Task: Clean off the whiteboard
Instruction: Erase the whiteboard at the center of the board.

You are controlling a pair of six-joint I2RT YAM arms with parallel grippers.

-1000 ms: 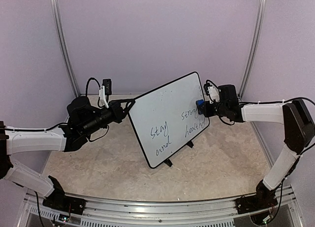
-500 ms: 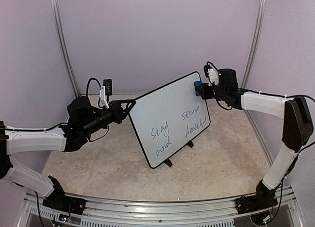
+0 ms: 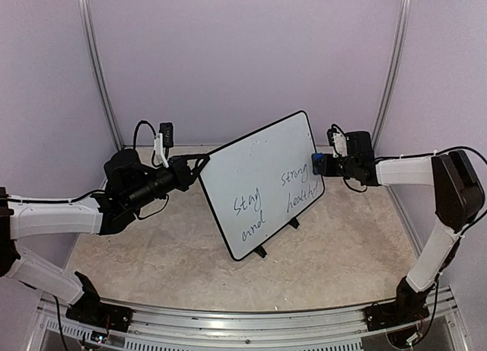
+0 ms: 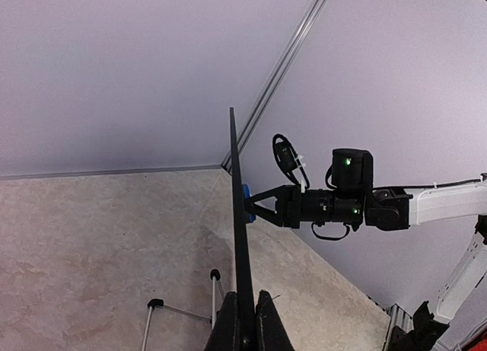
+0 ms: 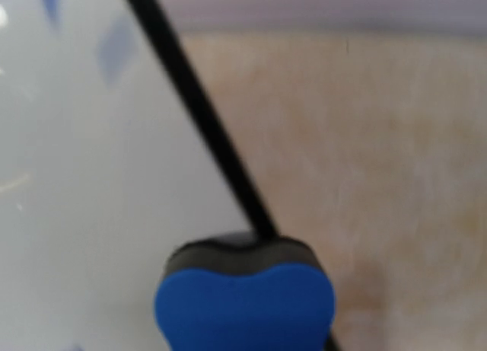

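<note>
Step in hand, as I read it: the first wipe. L gripper (image 3: 202, 161) is closed right down on the left rim of the large glossy white rectangular whiteboard w/ thin black rim (image 3: 262, 176). On the left wrist cam the board is edge-on w/ a finger each side of it, so that's my brace. R gripper (image 3: 320, 164) is part open, holding the small black-and-blue eraser block (image 3: 315, 162), which sits at the upper part of the board's right rim. Right wrist cam shows the eraser block straddling the black rim, so only part of it is over the white.

The board stands tilted on its small black stand feet (image 3: 261, 252) on the beige marbled tabletop (image 3: 342, 244), face toward the overhead cam. Dark handwriting (image 3: 275, 197) ("stay strong and healthy") fills the board's lower half. It's all legible, nothing wiped yet afaict.

To do it well:
- Bring the eraser fully inboard of the rim first, face flat to the surface, not riding an edge.
- Sweep down-left across "strong / healthy" w/ overlapping passes, then on toward "stay / and".
- Keep pressure moderate. I'd guess the board shifts easily on those feet, so push into the L grip, not past it.

Risks: eraser catches the rim, or the board pivots about the L pinch.
</note>
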